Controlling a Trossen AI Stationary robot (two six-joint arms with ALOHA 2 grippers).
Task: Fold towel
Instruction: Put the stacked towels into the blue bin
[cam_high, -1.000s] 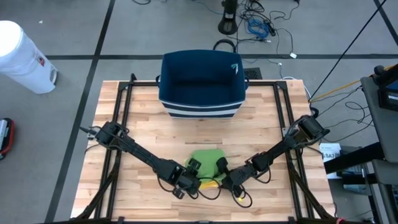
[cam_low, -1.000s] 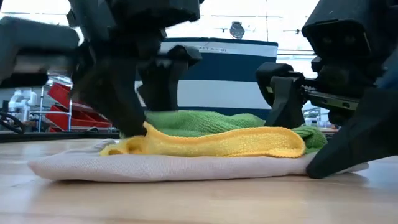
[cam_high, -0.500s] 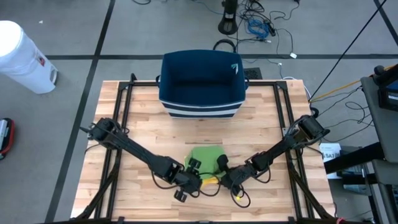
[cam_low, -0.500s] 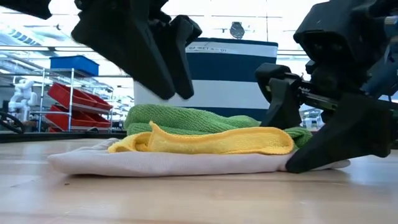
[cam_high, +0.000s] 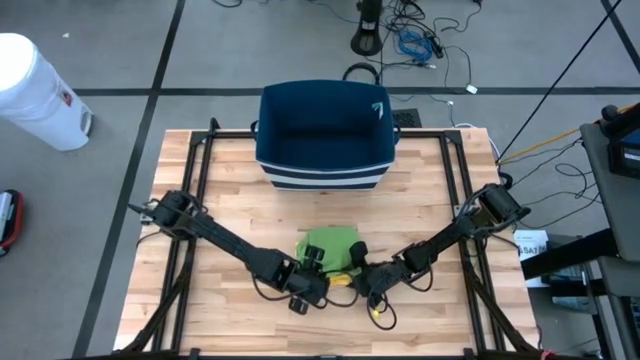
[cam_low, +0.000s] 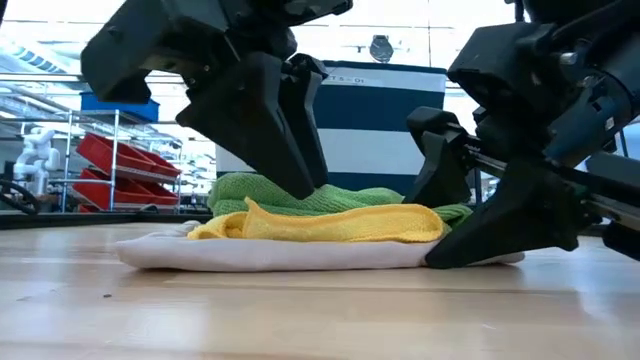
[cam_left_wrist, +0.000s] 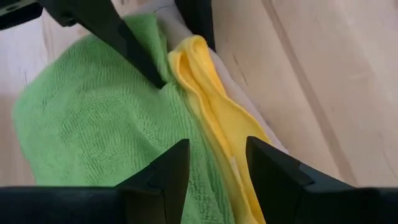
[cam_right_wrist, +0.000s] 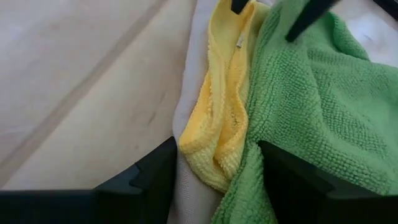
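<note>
We are working both grippers, left gripper (cam_high: 312, 283) and right gripper (cam_high: 362, 282), fingers apart, at the stacked green towel (cam_high: 331, 245), lower centre; folding appears nearly complete.

We can read almost nothing — the white band of the navy bin (cam_low: 385, 120) at the table's far edge carries a line of dark print too small to make out, and a small white mark on its rim (cam_high: 379, 109) is only a shape.
</note>
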